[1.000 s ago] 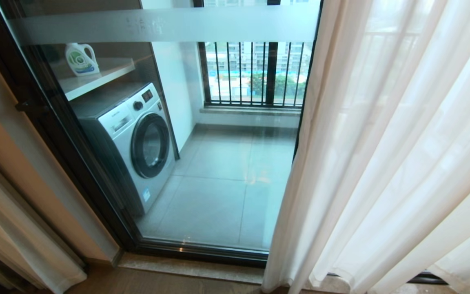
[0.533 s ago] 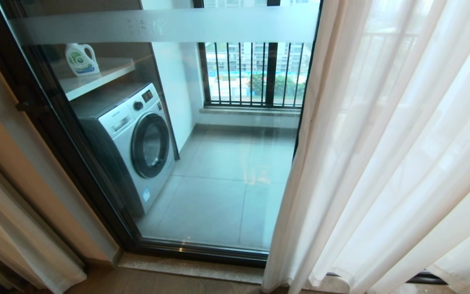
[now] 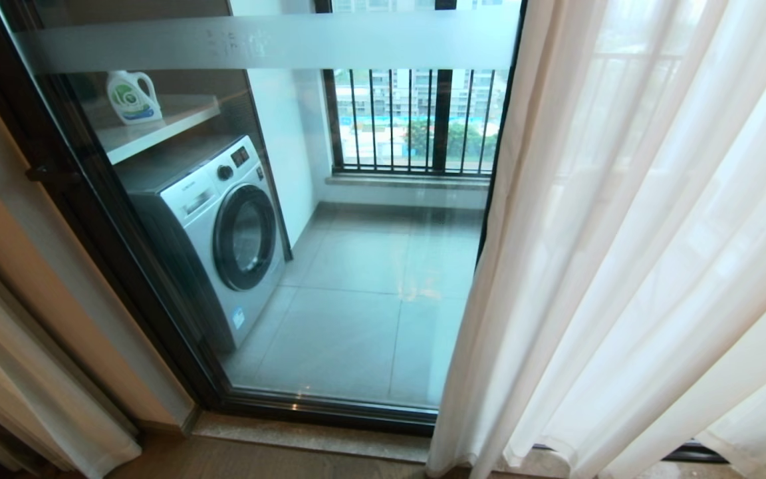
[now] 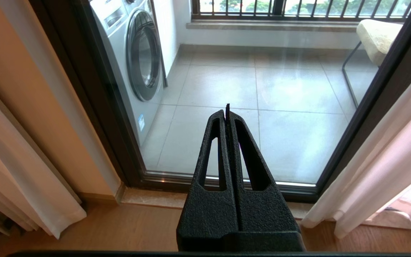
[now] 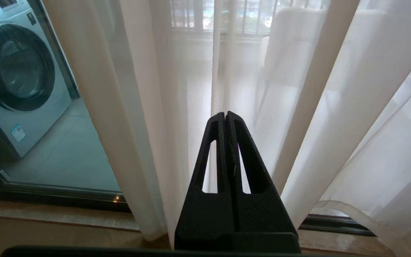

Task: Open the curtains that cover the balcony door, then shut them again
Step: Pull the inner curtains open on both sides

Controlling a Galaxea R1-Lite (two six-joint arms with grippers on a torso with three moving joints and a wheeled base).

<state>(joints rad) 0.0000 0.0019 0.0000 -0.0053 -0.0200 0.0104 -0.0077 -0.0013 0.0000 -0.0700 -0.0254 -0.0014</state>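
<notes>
The sheer white curtains (image 3: 636, 253) hang in pleats over the right half of the head view, gathered to the right. The balcony door (image 3: 370, 279) stands bare on the left, its black frame and frosted band showing. Neither arm appears in the head view. In the left wrist view my left gripper (image 4: 227, 112) is shut and empty, pointing at the bare glass (image 4: 291, 117) above the door's bottom rail. In the right wrist view my right gripper (image 5: 225, 114) is shut and empty, in front of the curtains (image 5: 148, 107), apart from the fabric.
A washing machine (image 3: 217, 226) and a shelf with a detergent bottle (image 3: 131, 97) stand behind the glass on the left. A black railing (image 3: 416, 120) closes the balcony's far side. Beige drapes (image 3: 17, 372) hang at the near left. A cushioned chair (image 4: 376, 35) sits on the balcony.
</notes>
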